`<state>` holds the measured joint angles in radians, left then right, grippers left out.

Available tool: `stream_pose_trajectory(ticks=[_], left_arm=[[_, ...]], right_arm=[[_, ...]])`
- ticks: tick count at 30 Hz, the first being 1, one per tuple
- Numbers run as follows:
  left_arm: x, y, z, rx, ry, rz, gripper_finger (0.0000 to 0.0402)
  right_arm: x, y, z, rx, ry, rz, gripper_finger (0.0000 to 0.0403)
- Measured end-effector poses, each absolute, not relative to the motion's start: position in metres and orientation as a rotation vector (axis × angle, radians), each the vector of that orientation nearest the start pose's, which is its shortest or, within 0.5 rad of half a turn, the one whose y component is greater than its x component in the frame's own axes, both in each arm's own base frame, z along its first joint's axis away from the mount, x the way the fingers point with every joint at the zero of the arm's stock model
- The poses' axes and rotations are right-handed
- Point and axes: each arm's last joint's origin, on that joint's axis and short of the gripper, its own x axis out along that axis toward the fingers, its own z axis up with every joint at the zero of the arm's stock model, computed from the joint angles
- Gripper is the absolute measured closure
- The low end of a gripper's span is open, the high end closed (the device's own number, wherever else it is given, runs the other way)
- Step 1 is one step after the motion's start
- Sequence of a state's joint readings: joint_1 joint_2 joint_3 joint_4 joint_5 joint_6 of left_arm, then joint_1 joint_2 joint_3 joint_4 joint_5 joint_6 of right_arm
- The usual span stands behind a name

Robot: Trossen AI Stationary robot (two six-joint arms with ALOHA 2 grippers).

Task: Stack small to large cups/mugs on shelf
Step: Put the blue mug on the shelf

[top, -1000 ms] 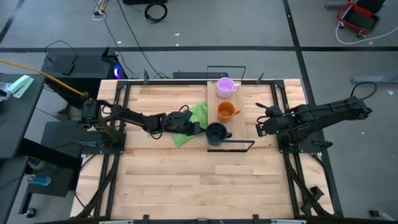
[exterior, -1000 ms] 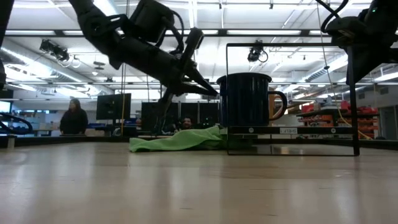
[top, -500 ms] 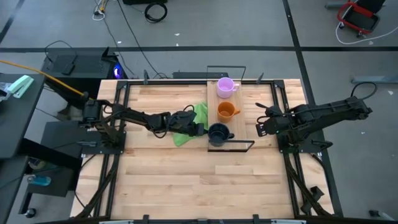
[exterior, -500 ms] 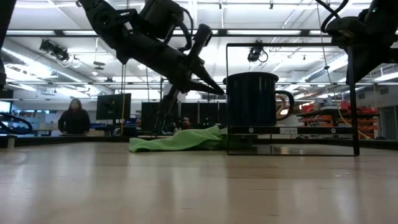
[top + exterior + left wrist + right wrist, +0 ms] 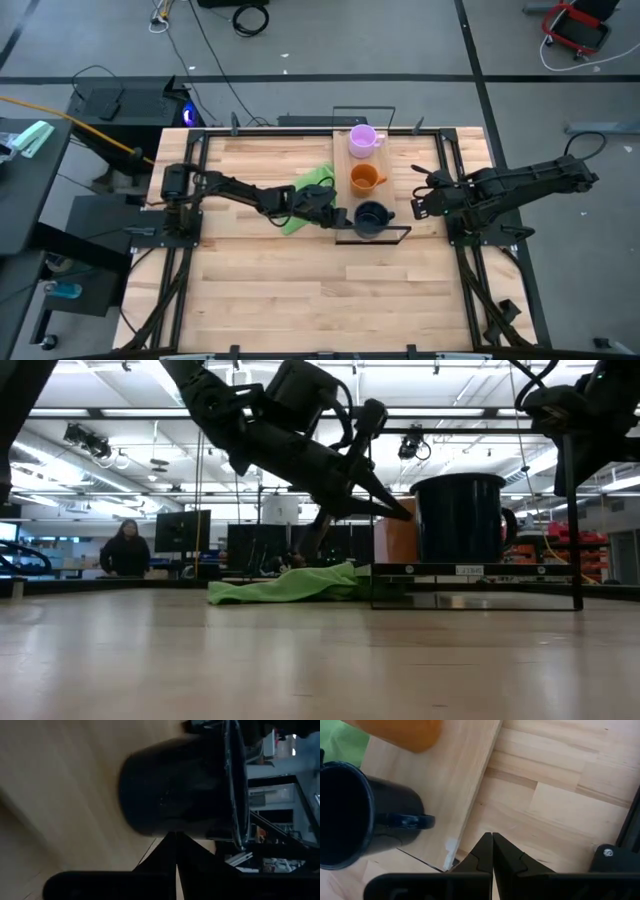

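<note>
Mugs stood in a row on the long light wooden shelf board point(image 5: 385, 185) with thin black wire ends: a pale purple handled mug point(image 5: 363, 140) at the far end, an orange handled mug point(image 5: 364, 178) in the middle, and a dark navy-black enamel mug point(image 5: 371, 217) at the near end, close to the board's edge and the wire frame. All three stood upright and separate, none nested, and none showed anything inside; the navy mug's dark interior, seen from the right wrist point(image 5: 342, 815), looked empty.

The left gripper point(image 5: 340, 214) reached in over a crumpled green cloth point(image 5: 305, 195), its fingers pressed together into a single wedge with the tip against the navy mug's side wall point(image 5: 180, 785), holding nothing. The right gripper point(image 5: 418, 207) waited beside the shelf's right edge, its fingers also together and empty.

The likely risk lay in that contact. A closed tip shoving a mug high on its wall could tip it, or slide it off the near end of the board or against the wire frame. Too hard a nudge toward the orange mug might also knock the two together.
</note>
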<state>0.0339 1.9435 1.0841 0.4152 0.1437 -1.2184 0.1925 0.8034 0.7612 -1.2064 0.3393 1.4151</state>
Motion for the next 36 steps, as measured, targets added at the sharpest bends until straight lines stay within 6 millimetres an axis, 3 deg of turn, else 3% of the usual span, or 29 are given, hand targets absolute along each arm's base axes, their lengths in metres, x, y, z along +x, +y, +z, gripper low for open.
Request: stream_pose_trajectory(ticks=[15,25,36], left_arm=[[0.407,0.017,0.159,-1.211,0.492,0.195,0.0377],[0.407,0.019,0.159,-1.212,0.489,0.198,0.0390],[0.407,0.020,0.163,-1.213,0.464,0.183,0.0388]], right_arm=[[0.130,0.015,0.257,0.899,0.802,-0.774,0.0395],[0.151,0.018,0.250,0.849,0.901,-0.661,0.0400],[0.172,-0.001,0.244,0.841,0.915,-0.620,0.0402]])
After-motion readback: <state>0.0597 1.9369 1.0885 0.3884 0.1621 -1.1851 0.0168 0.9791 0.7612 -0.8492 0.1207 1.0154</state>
